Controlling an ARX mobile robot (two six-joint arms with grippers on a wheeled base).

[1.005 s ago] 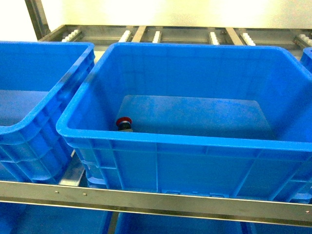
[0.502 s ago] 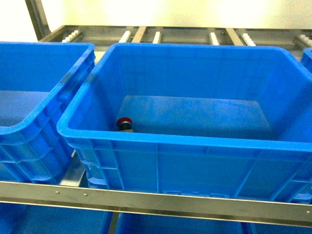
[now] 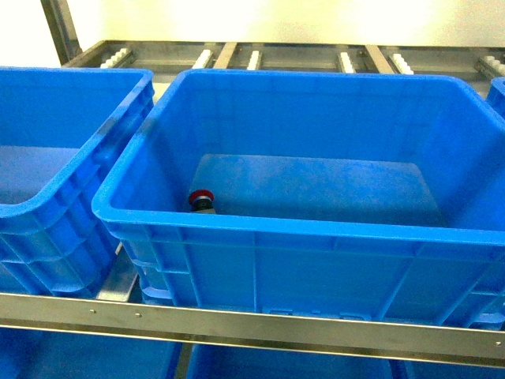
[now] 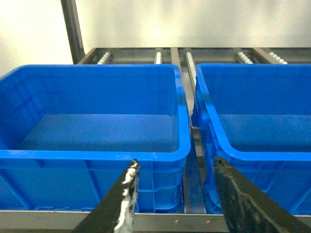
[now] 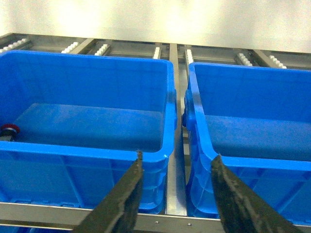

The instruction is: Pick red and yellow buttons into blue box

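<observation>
Lying in the blue box point(image 3: 316, 229) at its near-left corner, the red button point(image 3: 200, 199) is done, but no yellow button shows, so both claws point(image 4: 172, 194) point(image 5: 177, 187), apart and empty, risk reaching into a wrong crate.

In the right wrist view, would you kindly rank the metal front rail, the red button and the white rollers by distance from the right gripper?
1. Metal front rail, just below the right gripper.
2. Red button, far left inside the blue box.
3. White rollers, at the back.
</observation>
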